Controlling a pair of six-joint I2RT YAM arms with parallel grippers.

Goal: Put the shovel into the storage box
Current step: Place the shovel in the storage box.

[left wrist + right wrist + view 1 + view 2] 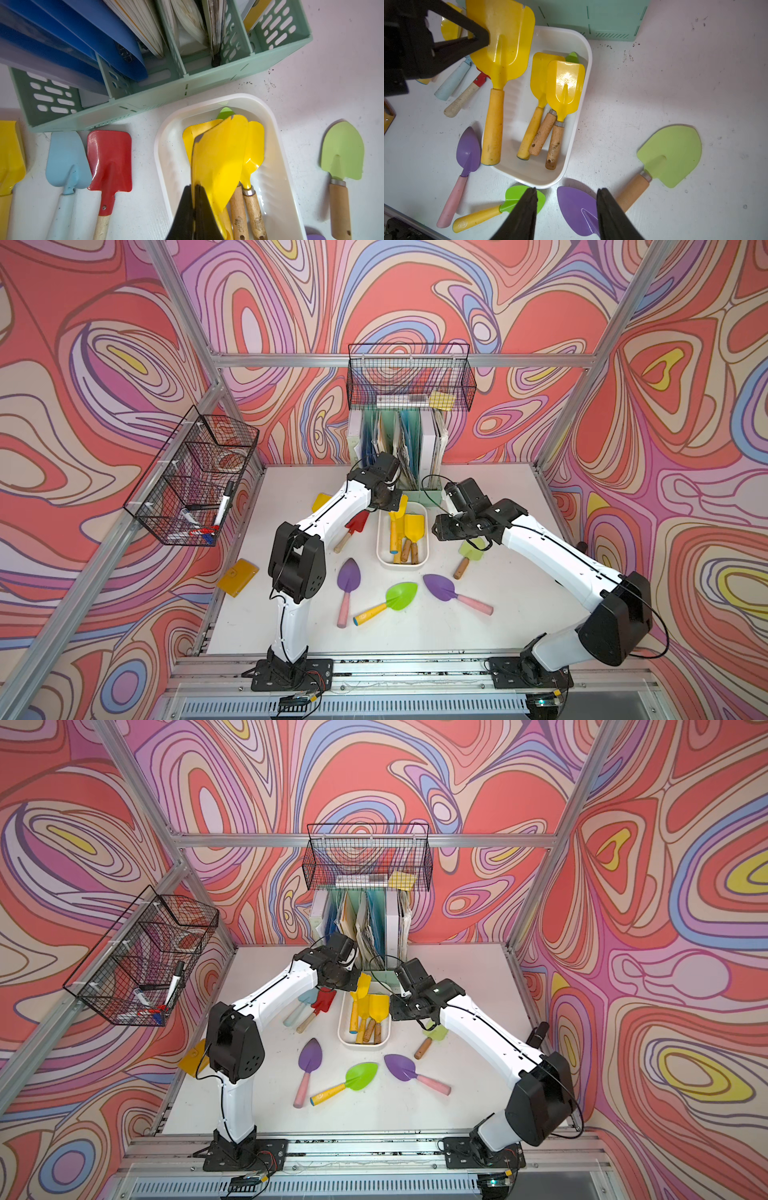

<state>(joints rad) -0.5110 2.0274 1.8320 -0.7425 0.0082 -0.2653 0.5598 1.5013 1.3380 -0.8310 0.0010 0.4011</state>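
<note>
**A:** In both top views, where is the left gripper (395,506)?

**B:** Just below frame centre, clamped on the blade of a big yellow metal shovel (402,502) with a yellow handle. The blade is up at the gripper. The handle slopes down over the shallow white plastic storage box (380,545), which sits at the centre of the white counter (415,632).

**A:** And the right gripper (437,531)?

**B:** Right of the box, above the counter. From up there I cannot tell how its fingers stand.

**A:** What does the left wrist view show?

**B:** The black fingers (185,207) are pressed together with the yellow blade (220,158) between them, above the box (164,145). Smaller yellow shovels with wooden handles (252,145) lie inside the box, with a green tip poking out behind them. A mint-green slotted plastic file holder (145,99) stands just beyond the box. A red square-bladed shovel (110,160) and a light blue pointed shovel (66,160) lie side by side on the counter near one long side of the box. A pale green shovel (342,151) lies near the other.

**A:** And the right wrist view?

**B:** The right gripper (566,190) has its fingers (525,214) apart with nothing between them. A purple pointed shovel (577,205) lies on the counter below. Across the box (588,62), the left gripper (481,39) grips the big shovel (502,47), whose handle end is over the box's rim. Whether it touches I cannot tell.
</note>
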